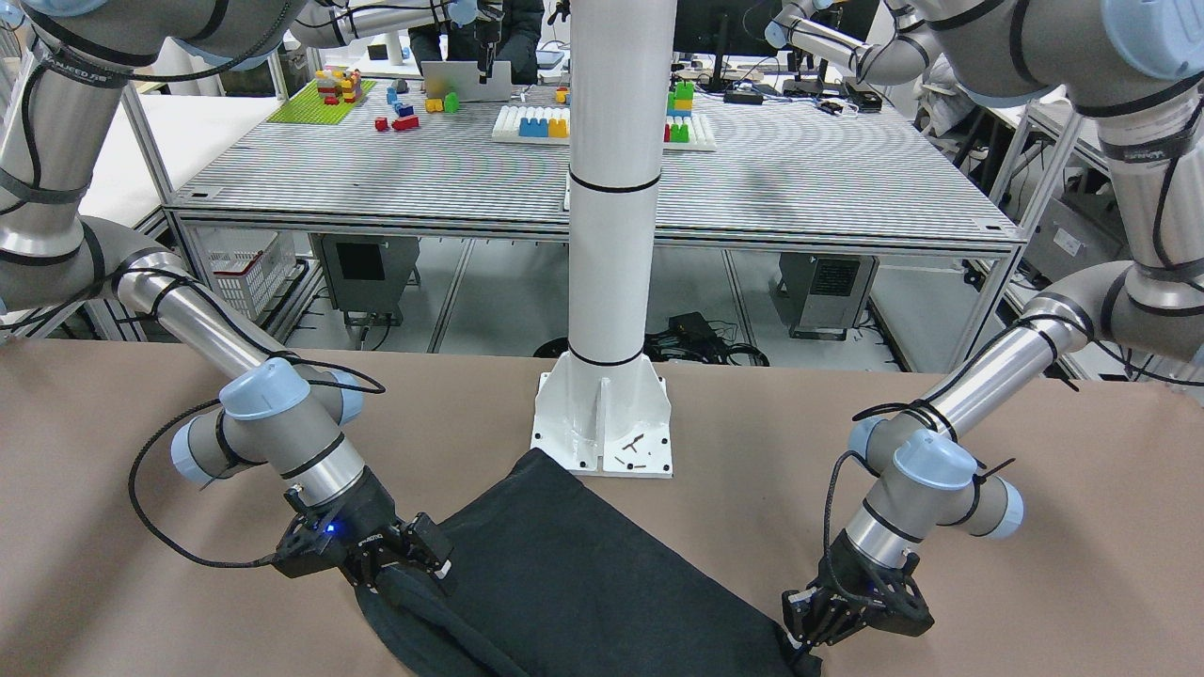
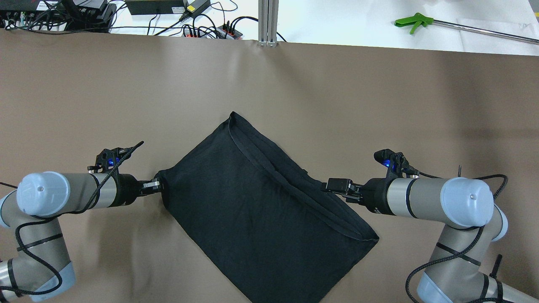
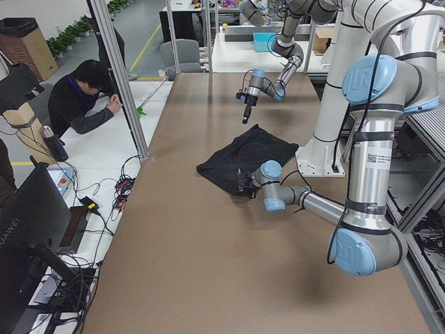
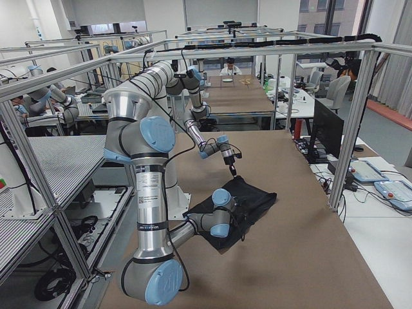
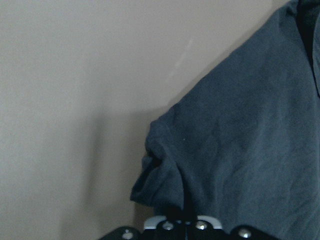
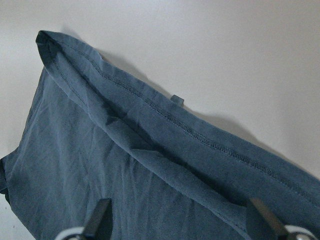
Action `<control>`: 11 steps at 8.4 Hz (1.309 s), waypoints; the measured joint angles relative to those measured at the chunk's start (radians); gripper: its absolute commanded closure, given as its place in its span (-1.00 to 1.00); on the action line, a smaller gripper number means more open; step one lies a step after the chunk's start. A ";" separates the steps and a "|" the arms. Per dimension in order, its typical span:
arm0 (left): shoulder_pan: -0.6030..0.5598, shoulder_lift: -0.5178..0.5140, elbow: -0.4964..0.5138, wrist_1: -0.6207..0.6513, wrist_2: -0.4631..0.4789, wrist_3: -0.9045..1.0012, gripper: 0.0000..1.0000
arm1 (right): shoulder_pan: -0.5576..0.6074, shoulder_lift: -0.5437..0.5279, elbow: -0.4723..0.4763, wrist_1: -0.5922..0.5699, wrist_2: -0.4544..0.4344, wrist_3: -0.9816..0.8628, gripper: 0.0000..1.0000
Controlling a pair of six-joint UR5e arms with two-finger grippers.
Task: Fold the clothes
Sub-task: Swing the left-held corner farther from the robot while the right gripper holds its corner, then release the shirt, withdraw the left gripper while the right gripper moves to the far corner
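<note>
The clothes (image 2: 261, 210) are one black garment lying flat and diagonal in the middle of the brown table (image 2: 400, 105), with a hemmed edge along its far right side. My left gripper (image 2: 158, 184) is at the garment's left corner and is shut on a bunched bit of that corner (image 5: 160, 190). My right gripper (image 2: 332, 185) hovers at the hemmed edge (image 6: 200, 135), open, with its fingers (image 6: 100, 222) spread wide over the fabric. In the front-facing view the left gripper (image 1: 807, 637) is at lower right and the right gripper (image 1: 419, 562) at lower left.
The white pillar base (image 1: 602, 423) stands just behind the garment's near corner. Past the table's far edge are a green-handled tool (image 2: 414, 21), cables (image 2: 63, 12) and a metal post (image 2: 268, 21). A seated person (image 3: 83, 104) is beside the table.
</note>
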 measured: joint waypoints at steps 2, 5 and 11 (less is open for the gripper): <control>-0.049 -0.065 0.042 0.060 0.003 0.006 1.00 | 0.000 -0.002 0.001 0.003 0.000 0.001 -0.89; -0.129 -0.278 0.150 0.220 0.015 0.016 1.00 | -0.001 -0.009 0.003 0.007 0.000 0.003 -0.89; -0.265 -0.665 0.569 0.330 0.076 0.151 -0.91 | -0.006 -0.006 0.000 0.010 0.000 0.003 -0.89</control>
